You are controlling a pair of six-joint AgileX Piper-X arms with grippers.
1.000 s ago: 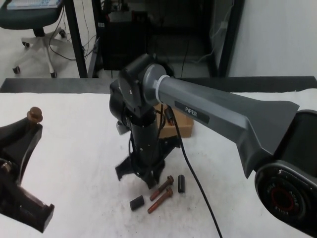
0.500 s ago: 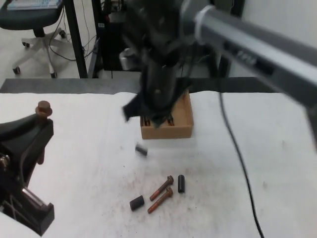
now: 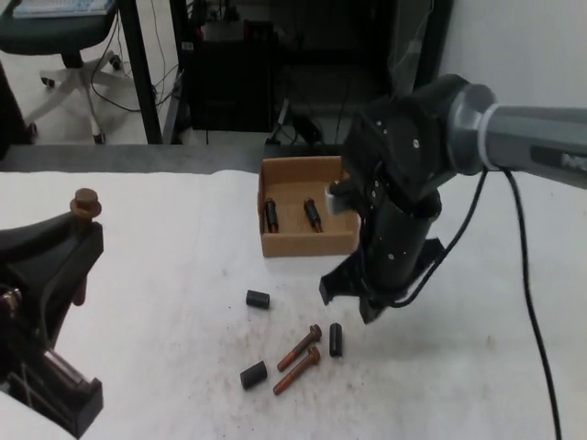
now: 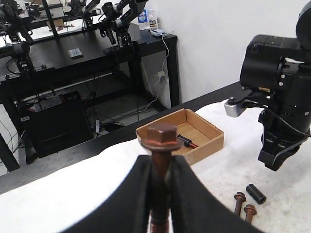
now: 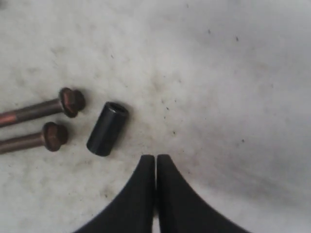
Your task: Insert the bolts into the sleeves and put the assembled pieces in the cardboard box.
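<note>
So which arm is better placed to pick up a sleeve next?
Right. The right claw, shut and empty, hangs over the bench beside a loose sleeve. The left claw is full, gripping a bolt upright, farther away.

Two assembled pieces (image 3: 271, 216) lie in the cardboard box (image 3: 307, 246). Before the box, on the bench (image 3: 165, 275), lie three sleeves (image 3: 336, 338) and two bolts (image 3: 300, 347). Another bolt (image 3: 87, 199) is held well left of the box.

Robotics lab, white-covered bench (image 3: 138, 257), black desk (image 4: 87, 53) carrying other robot arms (image 4: 116, 17), office chair (image 3: 69, 41)
</note>
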